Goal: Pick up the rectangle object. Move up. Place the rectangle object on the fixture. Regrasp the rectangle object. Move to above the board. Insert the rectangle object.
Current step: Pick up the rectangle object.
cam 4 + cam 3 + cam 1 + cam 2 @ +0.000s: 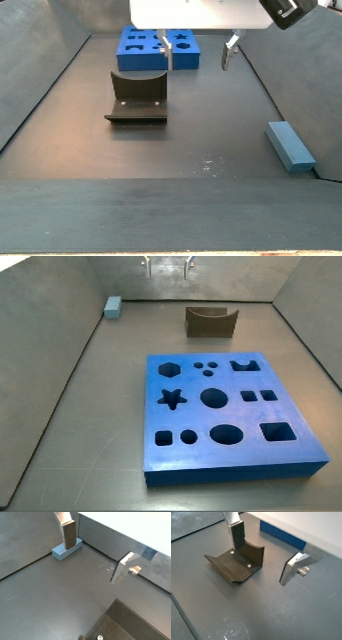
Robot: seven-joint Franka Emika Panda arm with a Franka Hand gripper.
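The hand (198, 57) hangs released and empty above the surface (201, 130). The bar (290, 146) lies by a wall, well apart from fixture (138, 98) and board (227, 416).

The gripper (198, 58) hangs high above the floor, pointing straight down; its jaws stand wide apart with nothing between them; both silver fingers (66, 532) with dark pads show in both wrist views.
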